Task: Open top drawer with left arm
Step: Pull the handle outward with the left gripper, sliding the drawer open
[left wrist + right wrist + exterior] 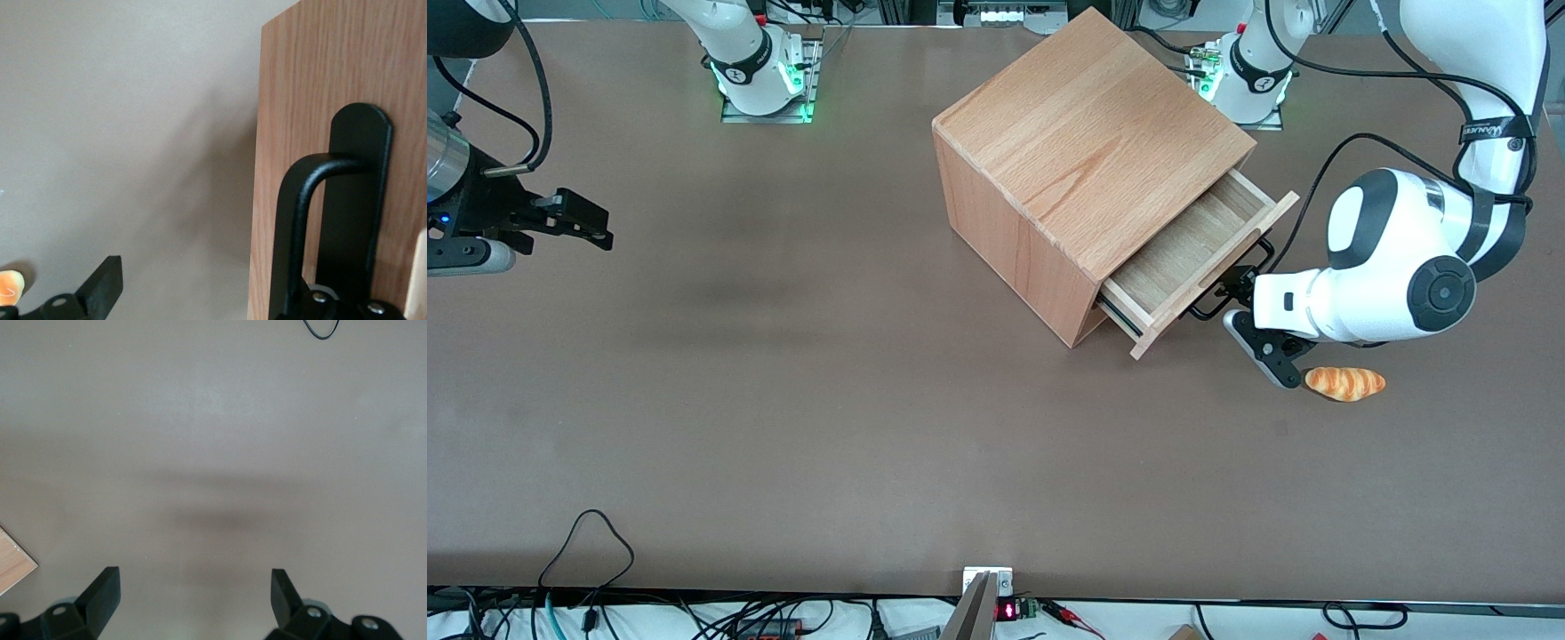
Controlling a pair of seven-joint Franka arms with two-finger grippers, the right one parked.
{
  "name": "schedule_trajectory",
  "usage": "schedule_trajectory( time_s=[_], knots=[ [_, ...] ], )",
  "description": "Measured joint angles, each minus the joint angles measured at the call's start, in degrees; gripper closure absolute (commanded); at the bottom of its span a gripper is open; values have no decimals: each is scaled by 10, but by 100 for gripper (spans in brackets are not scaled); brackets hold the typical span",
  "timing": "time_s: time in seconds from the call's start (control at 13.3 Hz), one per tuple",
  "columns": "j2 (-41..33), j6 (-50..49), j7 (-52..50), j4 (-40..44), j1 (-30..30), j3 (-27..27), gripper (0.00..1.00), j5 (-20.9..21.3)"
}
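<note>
The top drawer (1192,249) stands pulled partway out of the beech casing (1085,133), and its pale wooden inside shows. Its front panel (293,100) carries a thin black wire handle (1258,253). In the left wrist view the handle (293,220) curves out from its black mounting plate. My left arm's gripper (1249,322) is right in front of the drawer front, at the handle. It is open: one black finger (100,283) hangs over bare table, and the other is hidden at the handle. Nothing is clamped between them.
A toy croissant (1343,382) lies on the table just beside the gripper, nearer to the front camera than the drawer; its end also shows as an orange croissant tip (10,283) by the free finger. The left arm's white wrist (1405,258) hovers close to the drawer front.
</note>
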Motion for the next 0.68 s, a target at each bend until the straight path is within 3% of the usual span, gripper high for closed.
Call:
schedule_trajectory(
  time_s=[0.68],
  knots=[
    [28,-3,15,44,24,1,0,9]
  ],
)
